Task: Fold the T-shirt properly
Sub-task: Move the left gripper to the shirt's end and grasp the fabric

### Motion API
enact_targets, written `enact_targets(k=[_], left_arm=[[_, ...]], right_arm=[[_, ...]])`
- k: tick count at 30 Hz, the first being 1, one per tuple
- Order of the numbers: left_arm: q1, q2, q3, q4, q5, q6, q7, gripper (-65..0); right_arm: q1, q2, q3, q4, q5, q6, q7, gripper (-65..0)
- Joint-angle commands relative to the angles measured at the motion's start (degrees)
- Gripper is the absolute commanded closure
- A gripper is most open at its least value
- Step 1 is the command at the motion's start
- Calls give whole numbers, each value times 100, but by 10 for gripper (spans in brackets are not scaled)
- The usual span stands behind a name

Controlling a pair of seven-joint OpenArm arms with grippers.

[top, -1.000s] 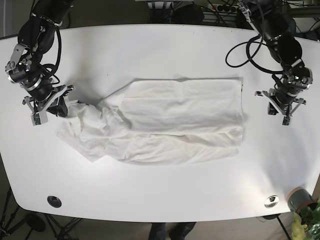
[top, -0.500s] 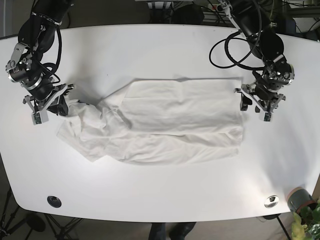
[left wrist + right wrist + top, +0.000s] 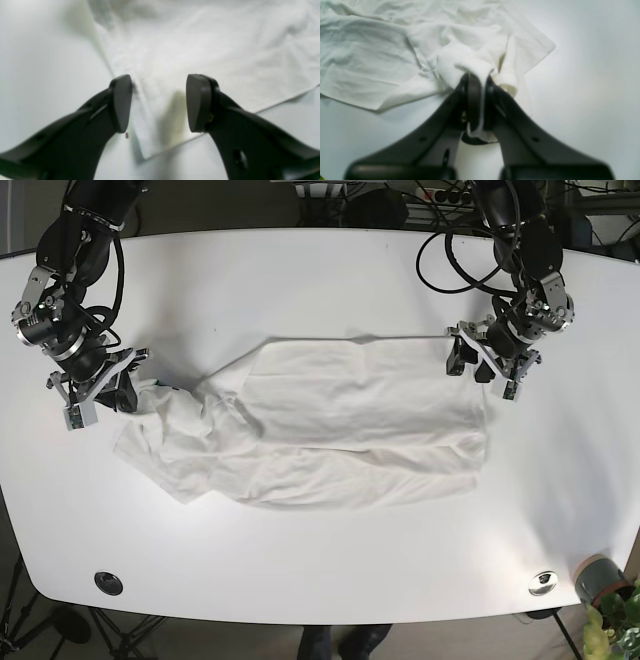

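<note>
Soft white T-shirt (image 3: 330, 425), crumpled, spread on smooth white table (image 3: 300, 280), long way running left to right. Right gripper (image 3: 477, 105) pinched tight on a bunched fold of cloth, seen up close and from above. Left gripper (image 3: 158, 102) half open above the shirt's square corner, holding nothing.

The base camera is looking straight down from high above the white surface (image 3: 330, 280). Each wrist camera is sitting close behind its jaws, facing forward along them. All three views are sharing the T-shirt (image 3: 340, 420) (image 3: 200, 50) (image 3: 382, 55).
</note>
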Motion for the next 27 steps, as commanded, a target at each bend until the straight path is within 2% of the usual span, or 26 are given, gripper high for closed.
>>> enact_targets(k=[1, 14, 27], left_arm=[[42, -84, -13, 109, -71, -23, -6, -326], [578, -251, -13, 822, -53, -23, -14, -328], [270, -233, 40, -154, -71, -23, -6, -326]], right_arm=[[69, 92, 16, 97, 93, 22, 163, 0], [69, 92, 7, 106, 102, 22, 163, 0], [78, 92, 7, 115, 111, 22, 163, 0]])
